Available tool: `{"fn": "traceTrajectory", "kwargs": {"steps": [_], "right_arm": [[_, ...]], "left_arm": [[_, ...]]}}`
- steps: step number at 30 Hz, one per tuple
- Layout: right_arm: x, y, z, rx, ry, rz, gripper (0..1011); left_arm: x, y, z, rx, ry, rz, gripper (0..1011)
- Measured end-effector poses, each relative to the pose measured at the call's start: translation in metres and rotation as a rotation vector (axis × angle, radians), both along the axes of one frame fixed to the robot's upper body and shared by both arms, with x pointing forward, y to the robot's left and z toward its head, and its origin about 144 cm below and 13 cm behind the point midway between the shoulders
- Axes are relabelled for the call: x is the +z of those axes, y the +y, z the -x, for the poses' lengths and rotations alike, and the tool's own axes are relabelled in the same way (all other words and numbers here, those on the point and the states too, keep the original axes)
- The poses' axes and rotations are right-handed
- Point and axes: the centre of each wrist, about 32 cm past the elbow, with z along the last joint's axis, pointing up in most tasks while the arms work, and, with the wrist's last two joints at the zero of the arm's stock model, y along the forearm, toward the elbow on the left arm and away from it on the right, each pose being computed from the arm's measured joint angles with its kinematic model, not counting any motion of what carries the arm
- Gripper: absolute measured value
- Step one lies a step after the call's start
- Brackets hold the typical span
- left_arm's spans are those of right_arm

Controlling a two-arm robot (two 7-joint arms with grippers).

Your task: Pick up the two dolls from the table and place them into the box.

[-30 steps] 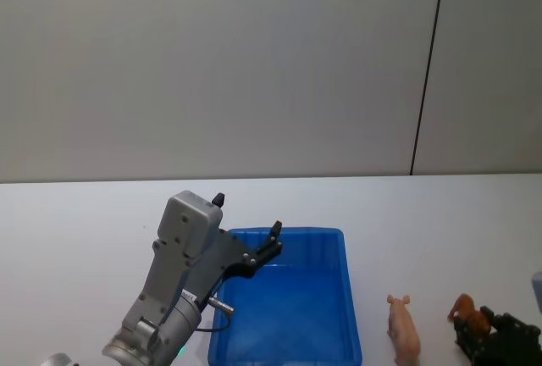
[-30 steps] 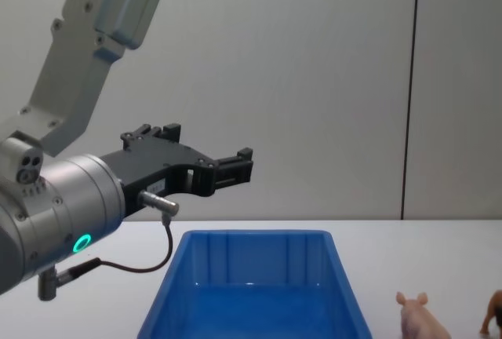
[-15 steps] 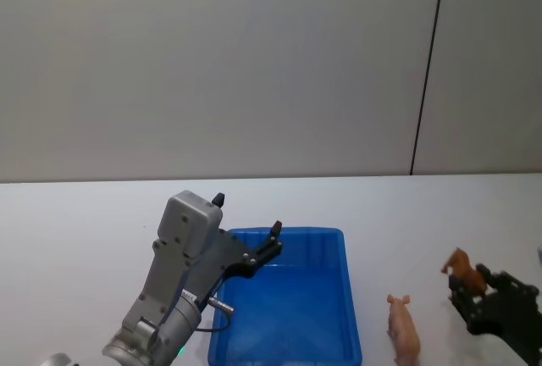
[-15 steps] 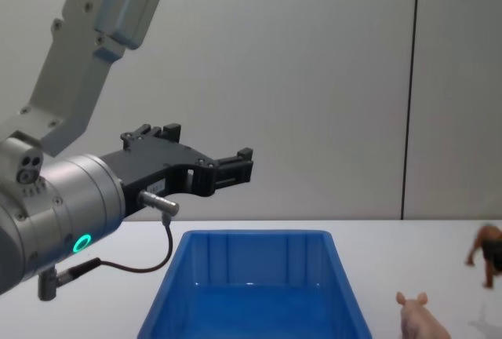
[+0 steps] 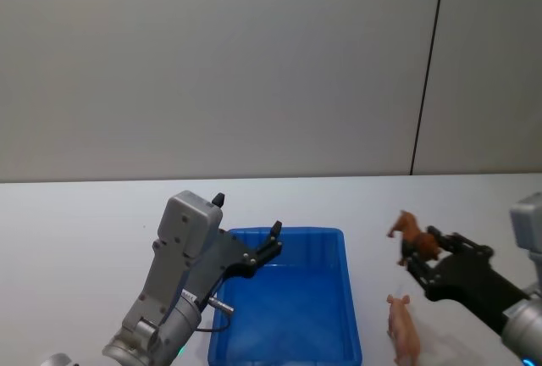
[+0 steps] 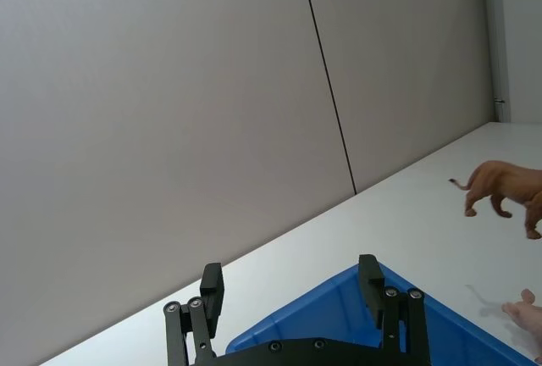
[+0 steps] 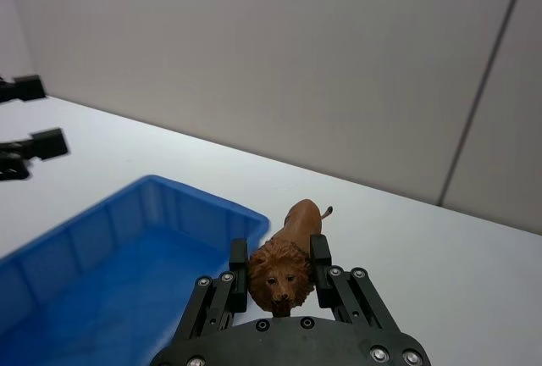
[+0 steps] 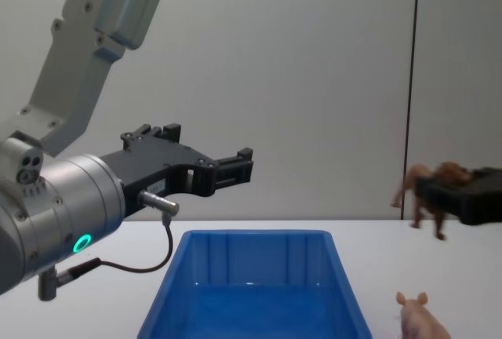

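Right hand (image 7: 279,256) was clenched on the brown plastic toy lion (image 6: 501,185), one finger on each side just behind the mane. The lion's face was turned back toward the wrist, its tail pointing away. The toy hung in the air, clear of the white counter (image 5: 85,230), with all four legs free below the fingers. In the head view it sat at about 2 o'clock from the bright blue rectangular plastic box (image 5: 349,298), outside the box's 3 o'clock rim and not over the interior.

The pale pink plastic pig with pointed ears (image 5: 404,329) stood on the counter at 3 o'clock of the box, just beside its wall and apart from it. The lion was at roughly 12 o'clock from the pig (and higher, as the chest view showed).

Left hand (image 6: 290,274) was released, fingers spread wide and grasping nothing. It was raised well above the box's 10 o'clock corner.
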Motion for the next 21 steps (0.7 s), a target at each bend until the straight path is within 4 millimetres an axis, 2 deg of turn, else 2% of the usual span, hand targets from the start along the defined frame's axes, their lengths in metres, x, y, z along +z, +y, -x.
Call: {"fn": "traceTrajectory", "kwargs": {"steps": [17, 21], "right_arm": [[0.007, 0.054, -0.032, 0.237, 0.067, -0.051, 424], [0.006, 0.067, -0.038, 0.282, 0.085, -0.05, 559]], "left_arm": [[0.0, 0.0, 0.0, 0.0, 0.0, 0.0, 1002], [0.0, 0.0, 0.0, 0.0, 0.0, 0.0, 1002]]}}
